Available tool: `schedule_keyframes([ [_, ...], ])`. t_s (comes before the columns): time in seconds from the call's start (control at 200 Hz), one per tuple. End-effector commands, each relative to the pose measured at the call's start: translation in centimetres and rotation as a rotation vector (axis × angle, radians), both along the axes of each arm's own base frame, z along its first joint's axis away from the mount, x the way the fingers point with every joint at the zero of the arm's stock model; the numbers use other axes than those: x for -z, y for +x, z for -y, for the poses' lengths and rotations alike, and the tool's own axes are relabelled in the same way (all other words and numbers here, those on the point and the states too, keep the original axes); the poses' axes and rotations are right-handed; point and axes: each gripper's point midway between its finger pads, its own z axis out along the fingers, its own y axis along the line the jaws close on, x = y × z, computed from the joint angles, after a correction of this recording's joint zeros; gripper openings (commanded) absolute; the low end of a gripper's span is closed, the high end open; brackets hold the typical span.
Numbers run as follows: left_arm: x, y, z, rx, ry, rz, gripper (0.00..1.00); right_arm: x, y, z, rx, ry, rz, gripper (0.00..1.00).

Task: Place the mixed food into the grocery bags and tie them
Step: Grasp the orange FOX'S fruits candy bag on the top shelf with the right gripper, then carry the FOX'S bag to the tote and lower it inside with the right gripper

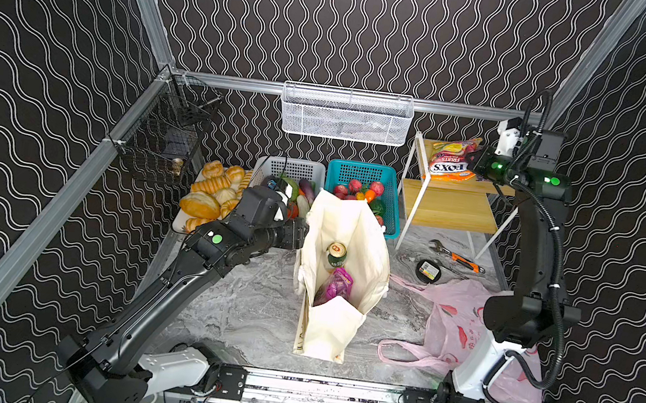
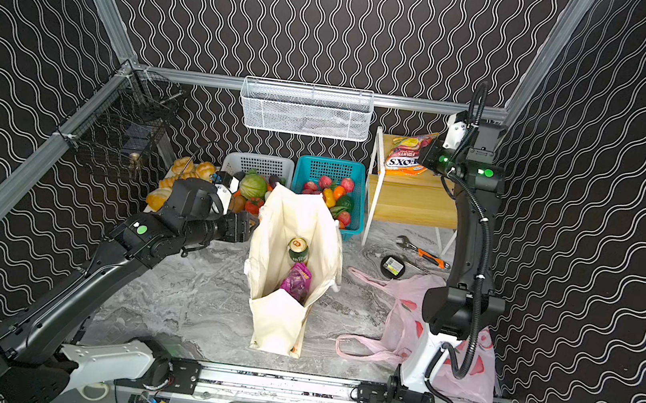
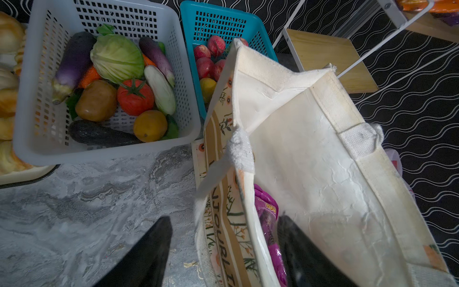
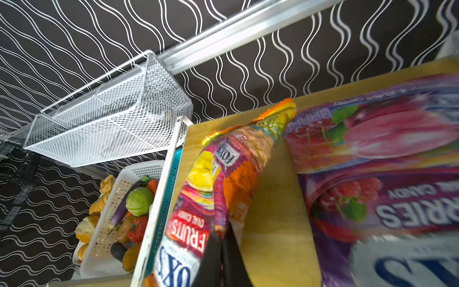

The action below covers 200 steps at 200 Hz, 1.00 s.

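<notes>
The cream tote (image 1: 335,329) stands open mid-table with the green can (image 1: 336,254) and the purple pouch (image 1: 338,286) inside. My left gripper (image 3: 223,251) is open astride the tote's left wall, one finger outside and one inside by the pouch. My right gripper (image 4: 222,241) is shut on a fold of the orange FOX'S candy bag (image 4: 198,218), which lies on the wooden shelf (image 1: 451,201) at the back right. The cabbage (image 3: 116,58), tomato (image 3: 135,97), potato (image 3: 96,100) and round orange vegetable (image 3: 150,125) lie in the white basket (image 3: 99,154). The pink plastic bag (image 1: 453,323) lies crumpled at the right.
A teal basket (image 1: 358,171) of fruit stands behind the tote. Bread rolls (image 1: 204,196) sit at the back left. A wrench (image 1: 453,256) and a round black case (image 1: 428,270) lie below the shelf. A second, purple candy bag (image 4: 397,174) lies on the shelf. A white wire basket (image 1: 344,117) hangs on the back wall.
</notes>
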Motion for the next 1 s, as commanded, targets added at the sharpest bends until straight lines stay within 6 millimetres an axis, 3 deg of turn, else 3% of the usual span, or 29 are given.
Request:
schedule_keyframes([
  [0.0, -0.4, 0.0, -0.2, 0.002, 0.01, 0.019, 0.74, -4.2, -1.0, 0.4, 0.041, -0.007, 0.123, 0.0],
  [0.235, 0.3, 0.2, -0.1, 0.004, 0.038, -0.018, 0.78, -7.3, -3.9, 1.1, 0.103, -0.02, 0.2, 0.0],
  [0.526, 1.3, -0.5, 1.4, 0.075, -0.011, -0.069, 0.71, -9.3, -9.6, -1.5, -0.004, 0.065, 0.225, 0.0],
  [0.606, 2.0, -0.7, 1.6, 0.088, -0.003, -0.104, 0.66, -8.9, -11.7, -3.2, -0.068, 0.122, 0.228, 0.0],
  [0.776, 3.1, -1.1, 2.3, 0.123, -0.015, -0.147, 0.54, -6.0, -15.3, -7.2, -0.162, 0.112, 0.164, 0.0],
  [0.996, 4.0, -1.3, 2.3, 0.116, -0.024, -0.16, 0.32, -2.6, -19.4, -15.6, -0.361, 0.146, 0.051, 0.0],
])
